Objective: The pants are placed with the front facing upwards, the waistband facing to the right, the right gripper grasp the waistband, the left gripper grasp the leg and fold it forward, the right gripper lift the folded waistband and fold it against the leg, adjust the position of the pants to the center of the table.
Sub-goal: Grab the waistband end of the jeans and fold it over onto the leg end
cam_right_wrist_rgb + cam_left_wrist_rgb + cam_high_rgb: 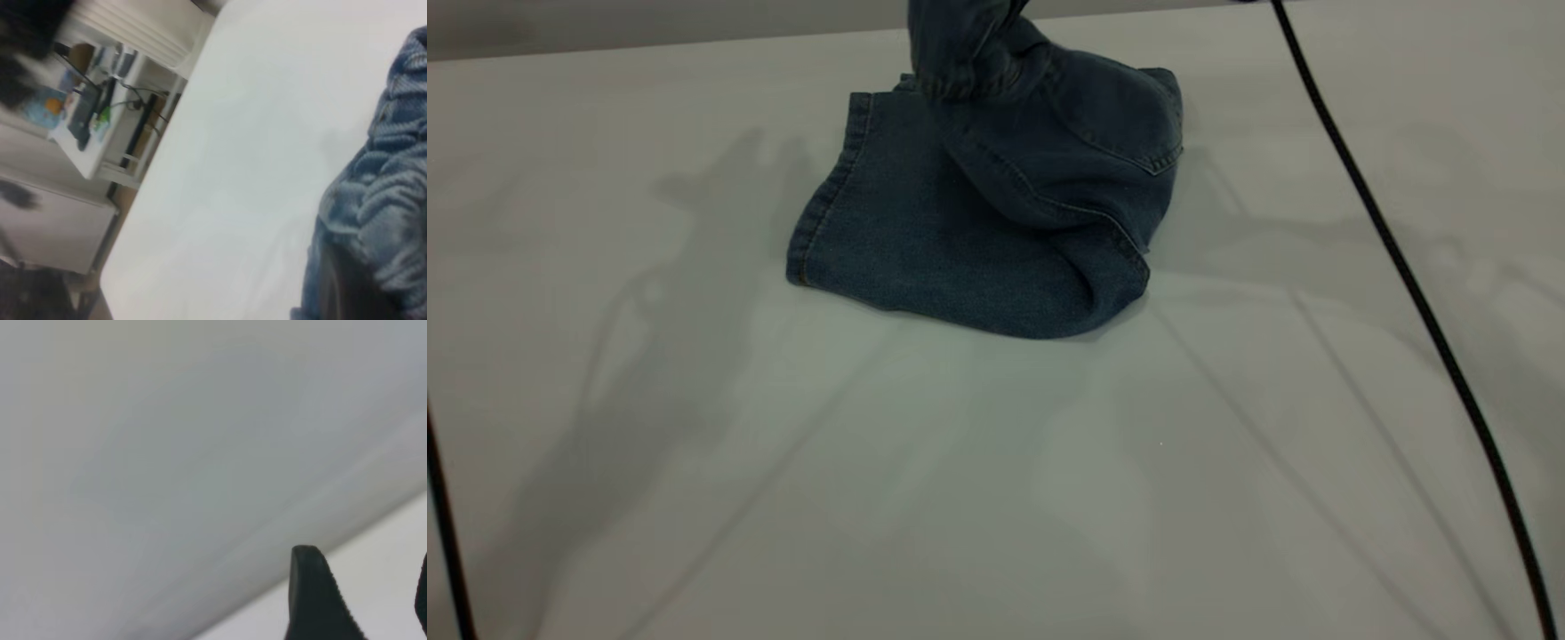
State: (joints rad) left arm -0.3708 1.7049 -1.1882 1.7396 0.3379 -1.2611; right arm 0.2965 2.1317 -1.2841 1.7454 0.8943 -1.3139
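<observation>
The small blue denim pants [978,231] lie folded on the white table [996,498], their gathered elastic waistband [969,53] lifted out of frame. The right tool [347,287] is clamped on that waistband, itself mostly hidden. The left tool [360,600] hovers apart over bare table, jaws spread.

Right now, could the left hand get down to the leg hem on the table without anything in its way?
Probably yes. The left hand is open over bare table, and the leg lies flat with its hem exposed. The lifted waistband hangs farther right, away from the hem.
</observation>
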